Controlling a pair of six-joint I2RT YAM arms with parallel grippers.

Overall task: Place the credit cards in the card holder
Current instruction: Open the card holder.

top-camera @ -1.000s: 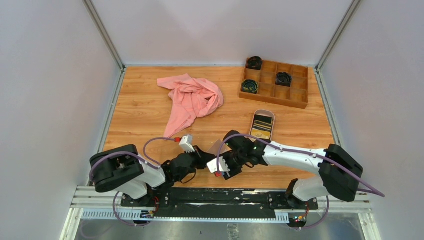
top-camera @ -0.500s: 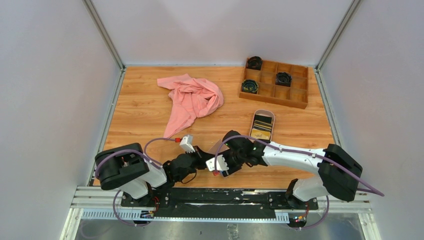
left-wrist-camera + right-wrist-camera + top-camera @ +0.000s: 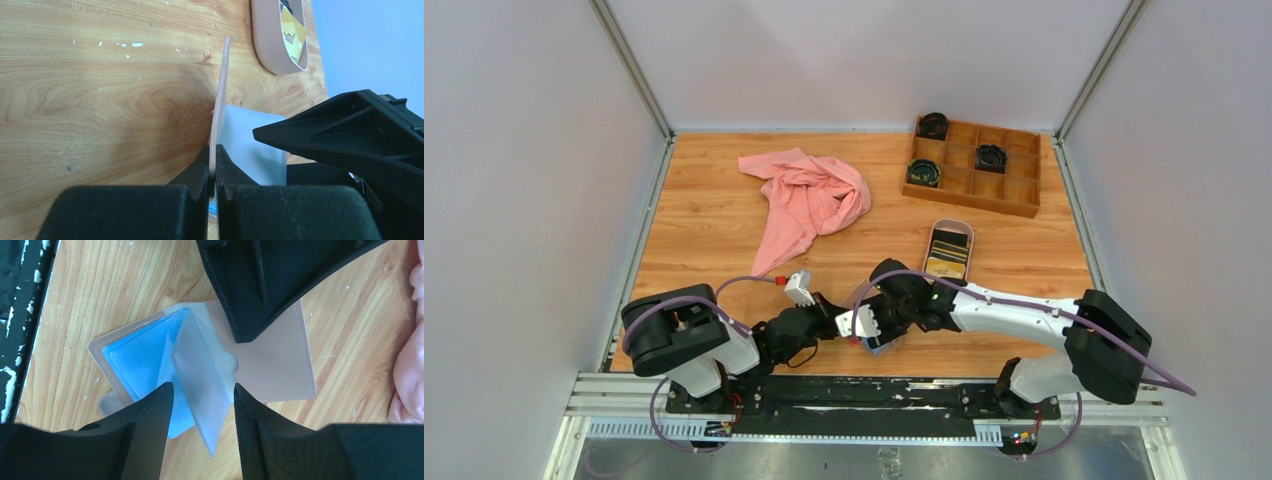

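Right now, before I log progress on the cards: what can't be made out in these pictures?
- Top view: the card holder lies mostly under the left gripper and right gripper.
- Left wrist view: the top edge cuts off the tray; the top view is too small to count its credit cards.
- Right wrist view: pale sheet between the right gripper's fingers, card or pocket, gripped or not, unclear.

Near the middle of the surface's [image 3: 704,230] near edge, the left arm's [image 3: 679,335] bulky elbow has swung inward towards the centre, the right pincer [image 3: 202,395] has edged closer to the left pincer [image 3: 212,160], and the card holder's [image 3: 882,345] light blue pockets now show beneath it.
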